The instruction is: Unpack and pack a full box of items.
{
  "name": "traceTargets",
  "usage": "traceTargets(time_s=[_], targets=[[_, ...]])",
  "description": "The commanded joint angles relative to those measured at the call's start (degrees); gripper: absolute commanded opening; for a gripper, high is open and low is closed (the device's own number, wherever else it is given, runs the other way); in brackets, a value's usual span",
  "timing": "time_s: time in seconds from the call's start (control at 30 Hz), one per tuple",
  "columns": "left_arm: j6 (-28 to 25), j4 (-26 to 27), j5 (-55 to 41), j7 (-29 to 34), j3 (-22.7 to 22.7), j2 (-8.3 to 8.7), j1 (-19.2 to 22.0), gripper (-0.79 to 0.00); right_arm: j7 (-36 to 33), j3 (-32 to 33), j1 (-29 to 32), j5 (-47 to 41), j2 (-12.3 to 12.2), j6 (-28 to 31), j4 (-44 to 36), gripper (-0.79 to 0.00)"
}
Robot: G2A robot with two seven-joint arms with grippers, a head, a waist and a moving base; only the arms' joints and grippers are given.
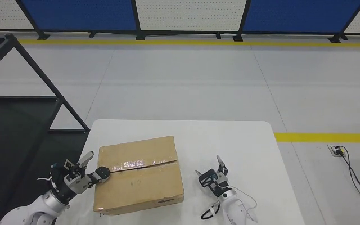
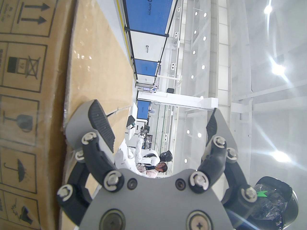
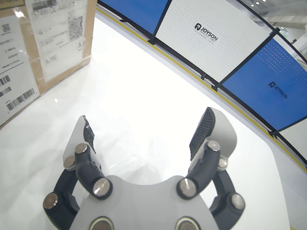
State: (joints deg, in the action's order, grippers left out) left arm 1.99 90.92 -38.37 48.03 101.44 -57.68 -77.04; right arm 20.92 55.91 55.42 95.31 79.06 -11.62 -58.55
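A closed brown cardboard box (image 1: 140, 173) lies on the white table (image 1: 236, 140), its top flaps meeting in a taped seam. My left gripper (image 1: 93, 167) is at the box's left edge, at the end of the seam. In the left wrist view the left gripper (image 2: 156, 118) is open, one pad (image 2: 100, 123) resting against the box's top edge (image 2: 96, 60). My right gripper (image 1: 216, 169) stands open on the table just right of the box. The right wrist view shows the right gripper (image 3: 148, 130) open over bare table, the box's labelled side (image 3: 48, 32) off to one side.
A dark frame (image 1: 34, 101) stands off the table's left side. Blue and white partition panels (image 1: 185, 14) line the far floor. The table's far edge and right side (image 1: 253, 163) are free room.
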Motion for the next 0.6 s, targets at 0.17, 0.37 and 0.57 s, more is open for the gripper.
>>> traceTargets(time_s=[0.17,0.37,0.57], targets=[[0.0,0.0,0.0,0.0,0.0,0.0,0.0,0.0,6.4,1.2,2.2,-1.4,0.3,-3.0,-0.2,0.0],[0.0,0.0,0.0,0.0,0.0,0.0,0.0,0.0,8.3,5.9,4.4,-3.8,-1.6,11.6,-2.0,0.0],[0.0,0.0,0.0,0.0,0.0,0.0,0.0,0.0,0.8,9.4,6.4,-0.8,-3.2,16.5,-6.3,0.0]])
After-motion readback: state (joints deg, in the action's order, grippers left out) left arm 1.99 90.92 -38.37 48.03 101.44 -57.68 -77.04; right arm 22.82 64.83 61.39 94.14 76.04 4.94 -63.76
